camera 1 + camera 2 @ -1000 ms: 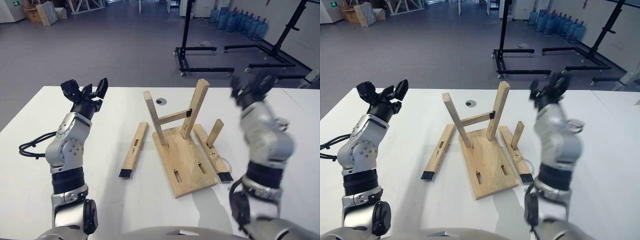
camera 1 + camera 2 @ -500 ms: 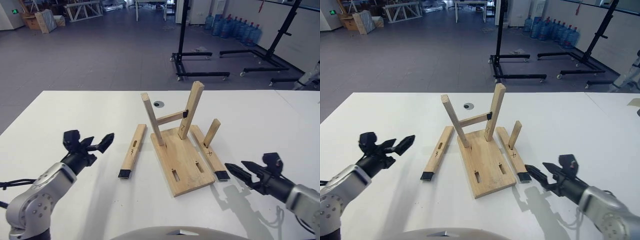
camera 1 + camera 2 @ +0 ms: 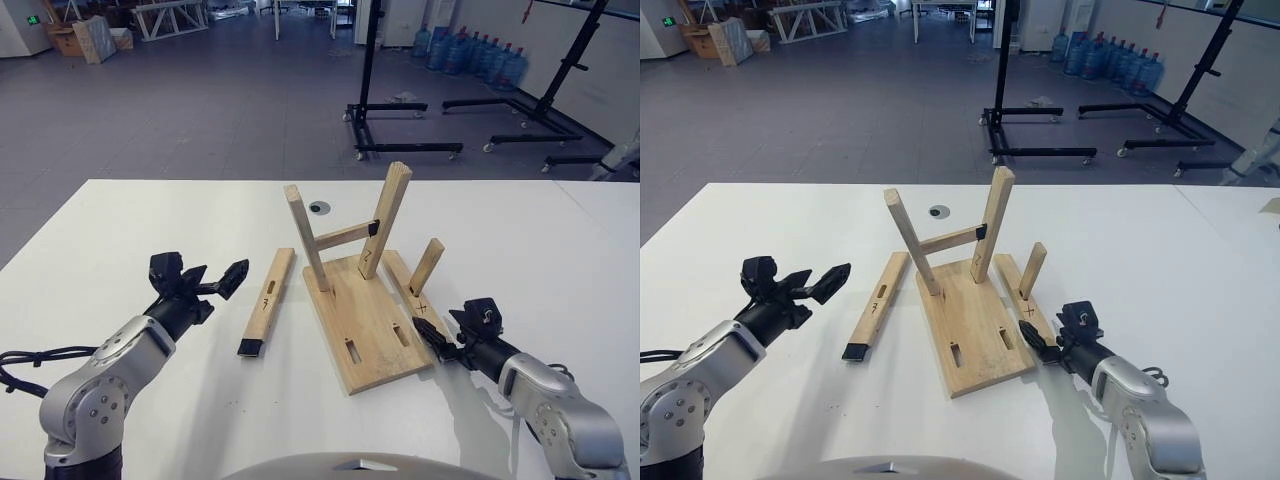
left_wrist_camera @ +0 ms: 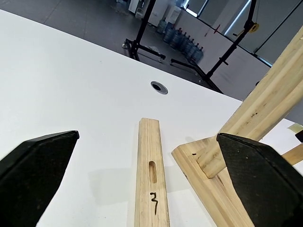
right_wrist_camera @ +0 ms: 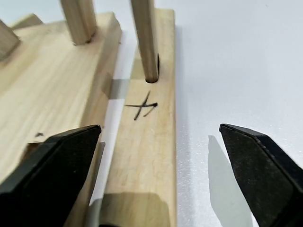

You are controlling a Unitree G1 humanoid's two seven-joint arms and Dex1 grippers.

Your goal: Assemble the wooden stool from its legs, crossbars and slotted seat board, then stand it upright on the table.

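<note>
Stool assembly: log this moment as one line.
seat board: two upright legs slotted in | left gripper: open, facing loose leg | right gripper: open, at crossbar leg capped end

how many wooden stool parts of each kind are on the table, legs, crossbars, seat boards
legs: 4
crossbars: 2
seat board: 1
total: 7
</note>
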